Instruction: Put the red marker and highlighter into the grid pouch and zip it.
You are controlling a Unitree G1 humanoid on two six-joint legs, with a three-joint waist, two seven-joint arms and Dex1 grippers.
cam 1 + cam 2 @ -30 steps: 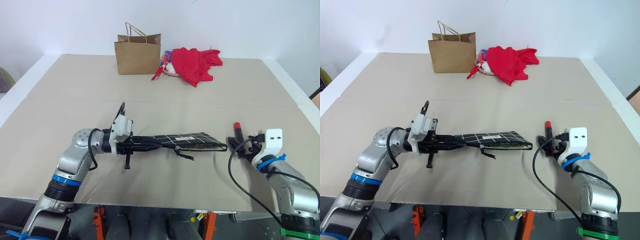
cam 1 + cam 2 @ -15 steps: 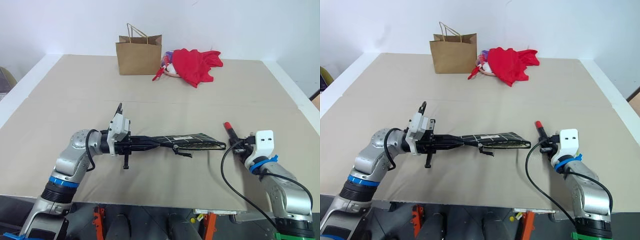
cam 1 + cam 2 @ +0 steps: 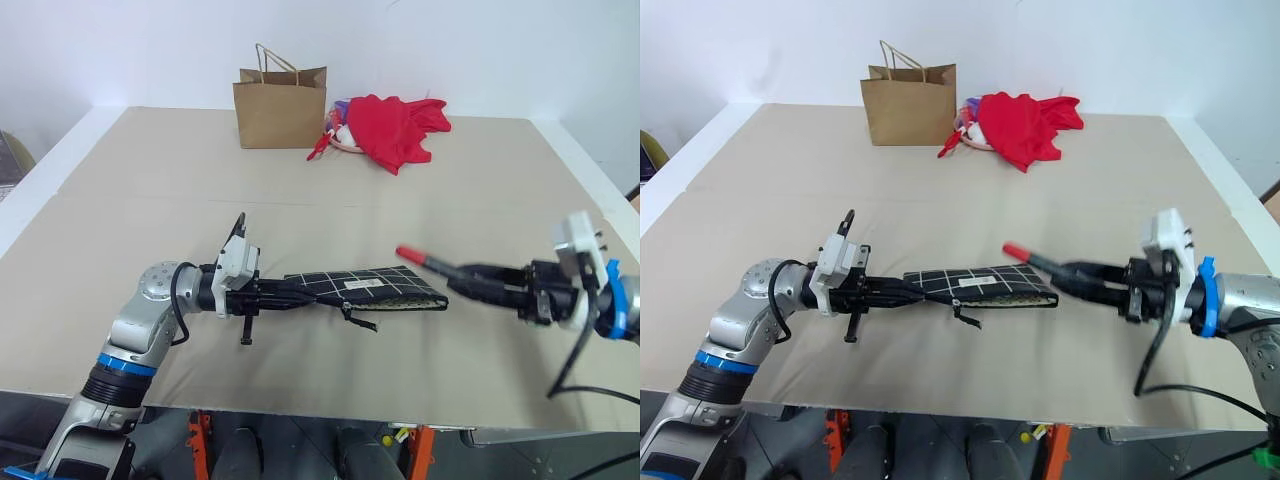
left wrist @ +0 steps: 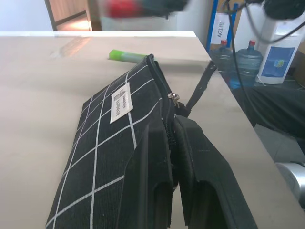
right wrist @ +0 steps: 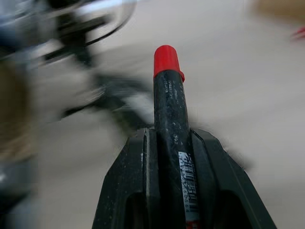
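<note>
A wide, flat, beige surface with white edges is seen, crossed by a faint seam. At its far side an upright brown paper bag with twine handles is stood, and just beside it a crumpled red cloth heap is laid. Nearer the front, a flat black fabric pouch with thin white grid lines is seen low over the surface. Beyond the pouch, a short light-green highlighter is laid on the surface.
</note>
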